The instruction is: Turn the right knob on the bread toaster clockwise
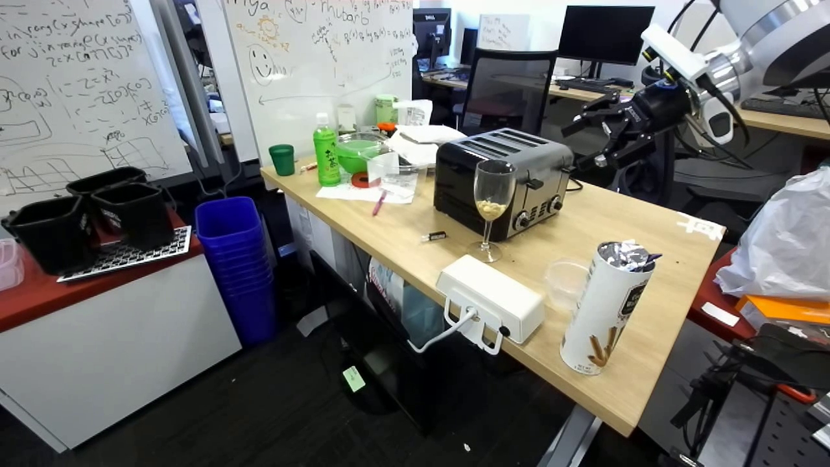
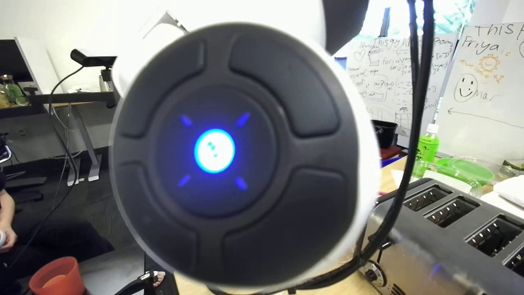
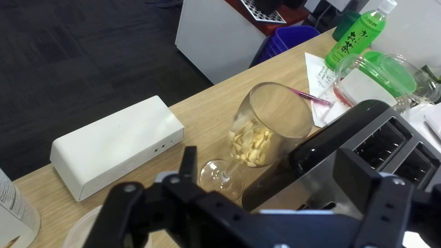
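In an exterior view: Toaster (image 1: pixel 525 162), one, chrome and black, upright on the table (image 1: pixel 639 214). Right knob (image 1: pixel 556 203): low on its chrome face. Gripper (image 1: pixel 576 146): in the air near that face, spread, holding nothing. Glass (image 1: pixel 494 194), part-filled: upright, just beside the toaster. Box (image 1: pixel 491 295): near the glass. Tin (image 1: pixel 606 311): well apart from the toaster.

In an exterior view: Arm (image 2: pixel 237 155), filling the middle; gripper not visible. Toaster: lower right, left knob (image 2: pixel 375 275) showing, right knob out of frame.

Wrist view: Fingers (image 3: pixel 355 179) wide apart, one overlapping the toaster in the picture. Right knob: not discernible.

Step, as judged: approach; turn not yet begun. Next move calls for: lowering to the chrome face, fingers astride the right knob, light pinch, clockwise wrist roll, clear of the glass.
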### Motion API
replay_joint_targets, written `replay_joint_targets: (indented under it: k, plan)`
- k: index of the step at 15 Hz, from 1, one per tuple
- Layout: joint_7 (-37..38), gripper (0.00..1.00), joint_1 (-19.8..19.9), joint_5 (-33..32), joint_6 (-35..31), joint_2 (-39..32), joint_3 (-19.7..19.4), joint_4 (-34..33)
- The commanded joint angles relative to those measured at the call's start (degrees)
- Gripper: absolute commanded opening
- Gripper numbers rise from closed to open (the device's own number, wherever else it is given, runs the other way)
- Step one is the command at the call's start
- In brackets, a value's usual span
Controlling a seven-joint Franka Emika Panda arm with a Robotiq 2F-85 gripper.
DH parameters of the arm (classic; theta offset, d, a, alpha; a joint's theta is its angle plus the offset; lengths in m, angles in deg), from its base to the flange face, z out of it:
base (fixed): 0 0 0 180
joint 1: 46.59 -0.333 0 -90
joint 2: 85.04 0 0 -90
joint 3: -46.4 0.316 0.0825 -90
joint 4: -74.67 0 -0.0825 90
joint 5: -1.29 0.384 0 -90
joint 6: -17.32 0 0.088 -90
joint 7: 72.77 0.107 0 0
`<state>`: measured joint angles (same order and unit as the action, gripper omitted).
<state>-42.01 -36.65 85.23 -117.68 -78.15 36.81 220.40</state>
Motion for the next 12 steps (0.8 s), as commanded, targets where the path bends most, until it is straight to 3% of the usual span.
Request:
replay_joint_targets:
  k: [1, 6, 7, 12]
  plan:
    - [-3.7, 1.00, -0.2, 5.2, -0.8, 1.5, 0.6, 1.9]
    - [-6.6, 1.00, 0.1, 10.1, 1.7, 1.1, 0.3, 3.6]
    - [-4.6, 1.00, 0.1, 7.8, 0.6, 0.4, 0.5, 2.7]
    - [-5.1, 1.00, 0.1, 8.4, 1.0, 0.4, 0.5, 3.0]
